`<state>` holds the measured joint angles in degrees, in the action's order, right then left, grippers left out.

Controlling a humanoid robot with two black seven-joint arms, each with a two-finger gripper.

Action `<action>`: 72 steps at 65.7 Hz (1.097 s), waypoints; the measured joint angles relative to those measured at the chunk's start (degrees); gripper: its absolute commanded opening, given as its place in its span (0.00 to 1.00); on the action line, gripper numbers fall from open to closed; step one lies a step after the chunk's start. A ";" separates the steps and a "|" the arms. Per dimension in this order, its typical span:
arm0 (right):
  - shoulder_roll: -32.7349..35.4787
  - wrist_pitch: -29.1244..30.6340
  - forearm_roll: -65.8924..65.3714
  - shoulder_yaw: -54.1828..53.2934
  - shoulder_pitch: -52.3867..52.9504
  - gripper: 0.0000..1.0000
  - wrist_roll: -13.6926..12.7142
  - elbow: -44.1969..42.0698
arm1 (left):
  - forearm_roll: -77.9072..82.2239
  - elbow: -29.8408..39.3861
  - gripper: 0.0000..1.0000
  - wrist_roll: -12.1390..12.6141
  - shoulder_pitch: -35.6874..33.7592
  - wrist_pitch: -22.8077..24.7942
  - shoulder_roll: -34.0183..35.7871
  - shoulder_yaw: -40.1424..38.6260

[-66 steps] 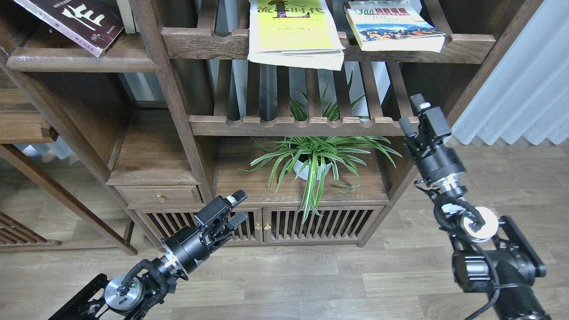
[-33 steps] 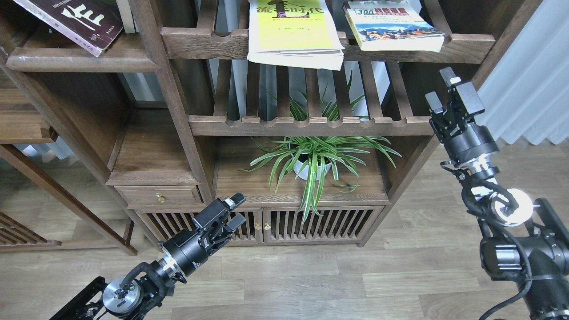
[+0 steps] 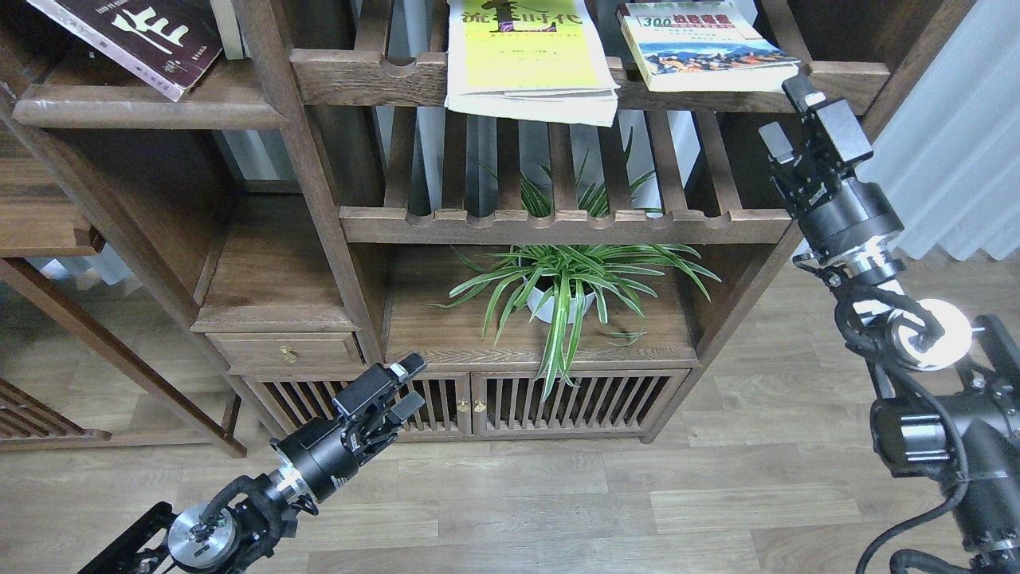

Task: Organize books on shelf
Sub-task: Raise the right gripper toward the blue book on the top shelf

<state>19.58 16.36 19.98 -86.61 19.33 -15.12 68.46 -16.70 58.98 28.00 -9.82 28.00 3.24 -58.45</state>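
A maroon book with white characters point(image 3: 135, 40) lies tilted on the solid dark-brown shelf point(image 3: 151, 112) at the top left. A yellow-green book point(image 3: 526, 56) lies on the upper slatted rack, overhanging its front rail. The "300" book with a landscape photo point(image 3: 701, 48) lies on the same rack, further right. My right gripper point(image 3: 785, 110) is open and empty, just below and to the right of the "300" book's front right corner. My left gripper point(image 3: 413, 383) is open and empty, low down in front of the cabinet doors.
A potted spider plant point(image 3: 562, 287) stands on the plank under the lower slatted rack point(image 3: 558, 223). A small drawer point(image 3: 287, 351) and slatted cabinet doors point(image 3: 558, 402) are at the bottom. A white curtain point(image 3: 948, 135) hangs at the right. The floor is wood.
My right gripper has risen and moved right, from beside the lower rack up to the "300" book's corner. My left gripper has drawn back slightly down and left.
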 measured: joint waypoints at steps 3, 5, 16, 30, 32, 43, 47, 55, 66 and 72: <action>0.41 -0.09 0.03 -0.13 0.07 0.96 0.00 0.22 | 0.00 0.00 1.00 0.00 0.05 0.00 0.01 0.02; 0.70 -0.14 0.04 -0.20 0.09 0.96 0.00 0.41 | 0.00 0.00 1.00 -0.01 0.09 0.00 0.01 0.04; 2.31 -0.32 0.13 -0.39 0.10 0.96 -0.05 1.94 | 0.00 0.00 1.00 0.00 0.15 0.00 0.01 0.08; 2.89 -0.48 0.03 0.81 -0.48 0.96 -0.43 3.64 | 0.00 0.00 1.00 -0.01 0.23 0.00 0.06 0.09; 2.89 -0.77 -0.08 1.80 -0.56 0.96 -0.49 3.80 | 0.00 -0.10 1.00 -0.01 0.36 0.00 0.06 0.09; 2.36 -2.42 -0.11 2.74 -0.50 0.96 -0.51 4.31 | 0.00 -0.25 1.00 -0.01 0.88 0.00 0.01 0.09; 2.03 -3.57 -0.11 2.81 -0.25 0.96 -0.51 4.63 | 0.00 -0.28 1.00 0.00 1.11 0.00 0.02 0.10; 1.73 -4.92 -0.11 2.85 0.57 0.96 -0.48 4.89 | 0.00 -0.58 1.00 0.00 1.33 0.00 0.06 0.09; 1.72 -6.60 -0.11 2.85 2.33 0.96 -0.43 5.17 | -0.08 -1.46 1.00 0.00 1.39 0.00 0.09 0.05; 1.75 -7.36 -0.11 2.85 3.05 0.96 -0.43 5.46 | -0.09 -1.73 1.00 -0.01 1.39 0.00 0.09 0.04</action>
<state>21.33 9.00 19.86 -83.76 22.38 -15.55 73.92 -16.79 57.25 28.00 -8.44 28.00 3.33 -58.40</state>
